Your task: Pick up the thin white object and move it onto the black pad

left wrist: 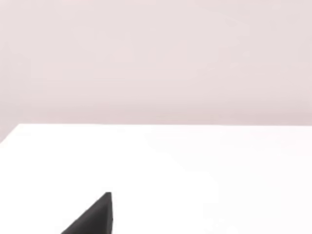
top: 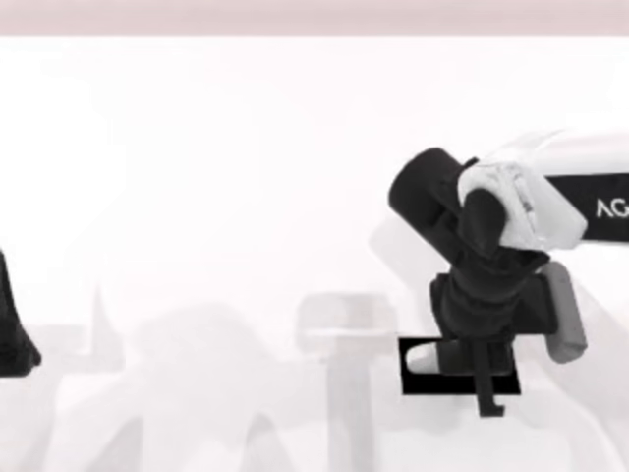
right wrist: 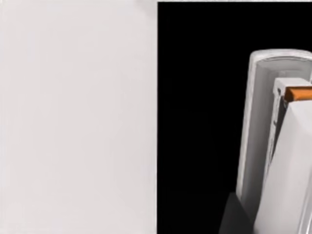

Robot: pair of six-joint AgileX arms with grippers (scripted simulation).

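White table [top: 246,177], pale pinkish wall [top: 314,15] behind (soft grey shadows), bright light

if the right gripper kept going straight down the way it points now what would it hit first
Most likely the thin white object, which lies over the black pad right under the right gripper. The pad comes just beneath it. How much gap is left, I cannot tell. The left gripper sits parked at the table's left edge.

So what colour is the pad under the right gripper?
Solid black pad; the right wrist view shows it best, under the right gripper.
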